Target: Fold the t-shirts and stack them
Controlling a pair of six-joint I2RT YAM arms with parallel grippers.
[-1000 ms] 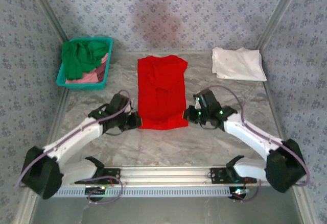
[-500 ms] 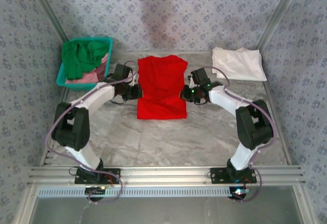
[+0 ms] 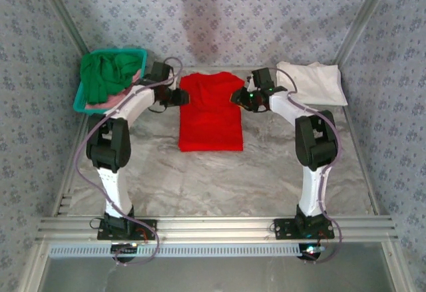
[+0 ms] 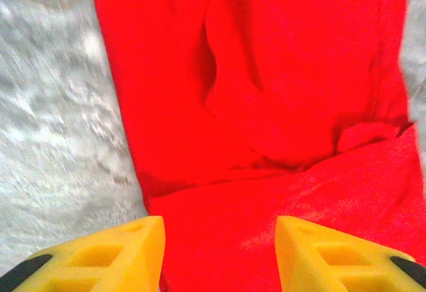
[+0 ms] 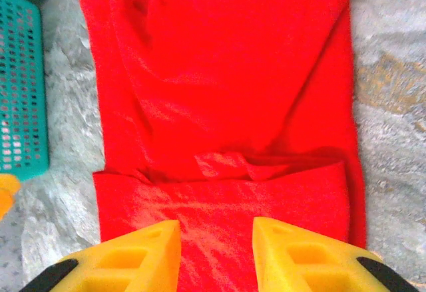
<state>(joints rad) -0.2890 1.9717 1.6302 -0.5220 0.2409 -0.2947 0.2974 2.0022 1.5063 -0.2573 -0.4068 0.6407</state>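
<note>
The bright red t-shirt [image 3: 210, 116] lies flat mid-table as a tall rectangle. My left gripper [image 3: 181, 97] is at its upper left edge and my right gripper [image 3: 237, 98] at its upper right edge. In the left wrist view the yellow fingers [image 4: 113, 255] stand wide apart over a doubled layer of the red t-shirt [image 4: 279, 106]. The right gripper [image 5: 216, 239] is open too, over the red t-shirt [image 5: 219, 86]. A folded white t-shirt [image 3: 310, 82] sits at the back right. The green t-shirt [image 3: 103, 76] and pink t-shirt [image 3: 124, 97] lie in the basket.
The teal plastic basket [image 3: 86, 103] stands at the back left, close to my left arm, and its meshed wall [image 5: 23, 86] shows in the right wrist view. Patterned walls close the back and sides. Marble tabletop [image 3: 213, 185] lies bare in front of the red shirt.
Both grippers swept from the red shirt's near hem up to its upper edges. The shirt's near edge moved farther back, so it looks shorter.
</note>
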